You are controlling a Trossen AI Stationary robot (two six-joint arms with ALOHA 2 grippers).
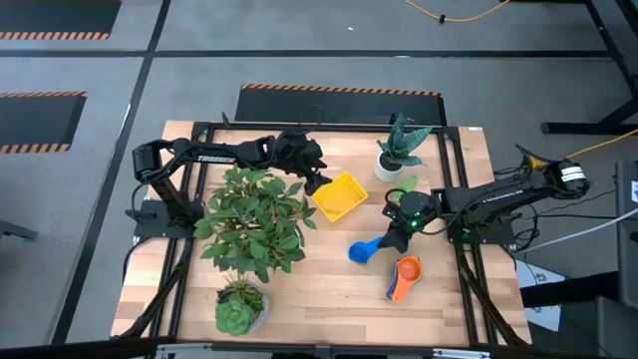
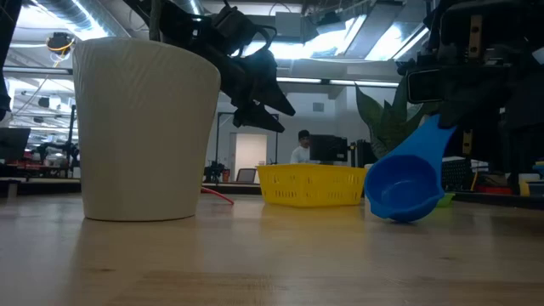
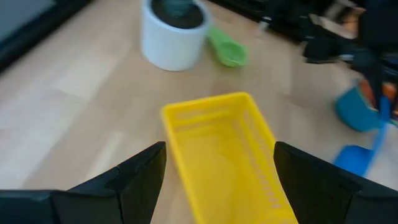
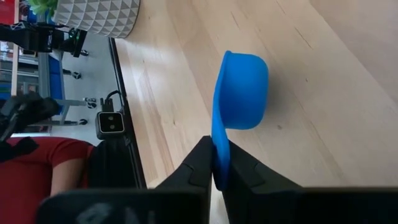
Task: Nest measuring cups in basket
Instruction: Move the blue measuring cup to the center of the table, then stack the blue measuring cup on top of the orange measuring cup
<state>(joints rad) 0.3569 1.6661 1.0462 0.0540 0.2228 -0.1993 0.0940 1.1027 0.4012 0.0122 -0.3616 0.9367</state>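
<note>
Both right gripper (image 4: pixel 217 180) jaws pinch the blue cup's (image 4: pixel 241 90) handle.

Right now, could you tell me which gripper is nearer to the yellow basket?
The left. The left gripper hangs open just above the basket, beside its rim. The right gripper is farther off across the table, shut on the blue measuring cup by its handle.

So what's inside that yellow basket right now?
Nothing visible: the yellow basket looks empty in the left wrist view. Its nearest end is cut off by the picture's edge, so that part can't be seen.
</note>
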